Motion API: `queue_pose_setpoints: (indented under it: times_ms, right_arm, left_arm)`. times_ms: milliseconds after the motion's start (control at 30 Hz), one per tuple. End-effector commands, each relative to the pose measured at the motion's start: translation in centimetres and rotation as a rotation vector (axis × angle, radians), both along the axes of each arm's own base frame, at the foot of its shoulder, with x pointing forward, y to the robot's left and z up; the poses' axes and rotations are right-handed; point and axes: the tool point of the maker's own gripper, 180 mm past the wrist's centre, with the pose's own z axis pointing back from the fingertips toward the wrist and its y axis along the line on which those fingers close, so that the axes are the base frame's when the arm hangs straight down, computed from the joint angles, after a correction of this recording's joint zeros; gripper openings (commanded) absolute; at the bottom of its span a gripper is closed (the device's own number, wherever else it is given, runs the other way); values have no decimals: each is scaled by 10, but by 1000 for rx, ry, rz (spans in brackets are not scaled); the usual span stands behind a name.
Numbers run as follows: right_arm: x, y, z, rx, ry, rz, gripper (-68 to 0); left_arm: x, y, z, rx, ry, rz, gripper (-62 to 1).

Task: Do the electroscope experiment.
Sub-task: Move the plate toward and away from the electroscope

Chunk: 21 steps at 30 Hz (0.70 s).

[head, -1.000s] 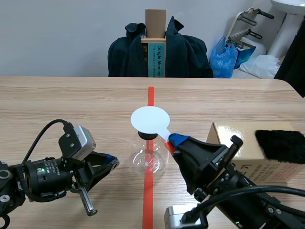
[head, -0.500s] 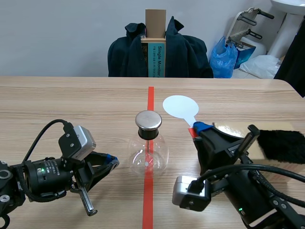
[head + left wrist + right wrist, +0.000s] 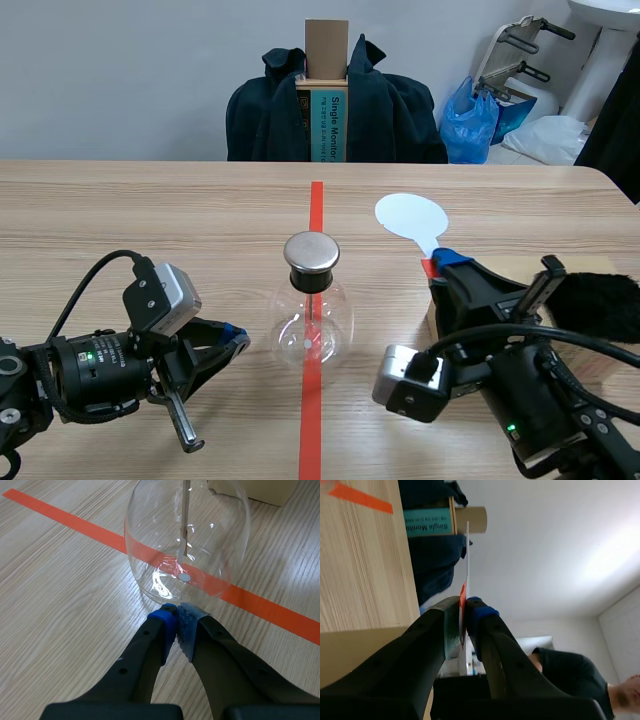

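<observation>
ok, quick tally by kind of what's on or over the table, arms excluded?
glass flask electroscope: 1
white paddle: 1
cardboard box: 1
black fur cloth: 1
Total: 4

This looks like a robotics lab set up in a plain office-type room. The left robot arm (image 3: 90, 375) and the right robot arm (image 3: 530, 400) come in over a wood-grain table (image 3: 150, 220) marked with an orange-red tape line (image 3: 316, 200), and 1 glass flask (image 3: 312, 325) with a metal cap stands on that line like a bench experiment. Behind the table, against a bare pale wall (image 3: 120, 70), a dark jacket (image 3: 385, 110) hangs around a cardboard box (image 3: 327, 45) printed "Single Monitor", with a blue plastic bag (image 3: 470, 120) stored beside it.
</observation>
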Motion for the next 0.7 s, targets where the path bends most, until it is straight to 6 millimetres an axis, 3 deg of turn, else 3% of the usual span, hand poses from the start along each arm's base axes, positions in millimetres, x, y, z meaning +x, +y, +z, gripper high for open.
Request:
queue_pose_setpoints:
  times_ms: [0,367,667]
  right_arm:
    - [2,3,12,-1,-46,31,-667]
    - [-22,37,12,-22,-63,262,-667]
    - [-36,51,11,-32,-71,370,-667]
  left_arm:
    - [6,-3,11,-33,-30,7,-590]
    - [6,-3,11,-33,-30,7,-590]
    - [6,-3,11,-33,-30,7,-590]
